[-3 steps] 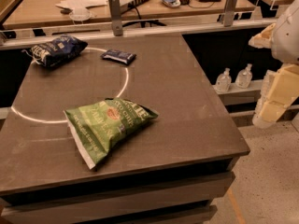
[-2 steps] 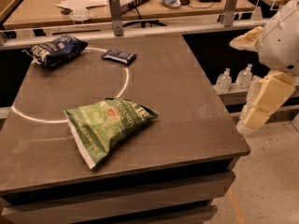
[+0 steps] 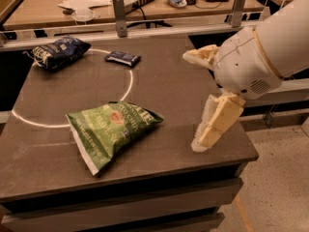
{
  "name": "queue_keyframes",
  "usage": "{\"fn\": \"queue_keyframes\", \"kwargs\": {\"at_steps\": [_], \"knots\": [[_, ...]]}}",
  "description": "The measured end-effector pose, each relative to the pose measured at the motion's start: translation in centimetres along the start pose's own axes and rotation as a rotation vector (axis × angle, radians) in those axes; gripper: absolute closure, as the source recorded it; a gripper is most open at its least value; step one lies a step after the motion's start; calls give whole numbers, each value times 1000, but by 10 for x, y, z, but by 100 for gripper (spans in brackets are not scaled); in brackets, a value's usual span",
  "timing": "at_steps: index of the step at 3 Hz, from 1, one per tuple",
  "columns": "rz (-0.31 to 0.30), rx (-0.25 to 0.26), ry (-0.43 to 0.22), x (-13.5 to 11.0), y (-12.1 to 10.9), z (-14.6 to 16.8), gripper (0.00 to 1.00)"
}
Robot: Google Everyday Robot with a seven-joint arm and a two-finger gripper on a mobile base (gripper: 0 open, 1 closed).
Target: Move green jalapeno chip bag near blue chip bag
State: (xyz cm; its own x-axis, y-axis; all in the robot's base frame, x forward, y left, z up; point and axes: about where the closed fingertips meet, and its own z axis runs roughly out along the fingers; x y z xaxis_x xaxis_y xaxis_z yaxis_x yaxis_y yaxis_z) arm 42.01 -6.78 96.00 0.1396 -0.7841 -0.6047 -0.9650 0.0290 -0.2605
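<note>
The green jalapeno chip bag (image 3: 112, 129) lies flat on the dark table (image 3: 164, 81), near its front, left of centre. The blue chip bag (image 3: 59, 52) lies at the table's far left corner. My gripper (image 3: 200, 100) hangs over the table's right side, to the right of the green bag and apart from it. Its two pale fingers (image 3: 215, 124) are spread wide, with nothing between them.
A small flat dark blue packet (image 3: 123, 58) lies at the back, right of the blue bag. A white arc (image 3: 126, 88) is marked on the tabletop. A cluttered desk (image 3: 96, 4) with rails stands behind the table. Bare floor (image 3: 275, 187) lies to the right.
My arm has swung left, from beyond the table's right edge to over its right side, closer to the green bag. The bags have not moved.
</note>
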Motion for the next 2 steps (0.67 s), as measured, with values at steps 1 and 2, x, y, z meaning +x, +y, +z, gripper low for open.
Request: {"fn": "queue_keyframes", "kwargs": {"at_steps": [1, 2], "knots": [[-6, -62, -73, -8, -4, 26, 0], [-4, -73, -85, -7, -5, 31, 0]]}}
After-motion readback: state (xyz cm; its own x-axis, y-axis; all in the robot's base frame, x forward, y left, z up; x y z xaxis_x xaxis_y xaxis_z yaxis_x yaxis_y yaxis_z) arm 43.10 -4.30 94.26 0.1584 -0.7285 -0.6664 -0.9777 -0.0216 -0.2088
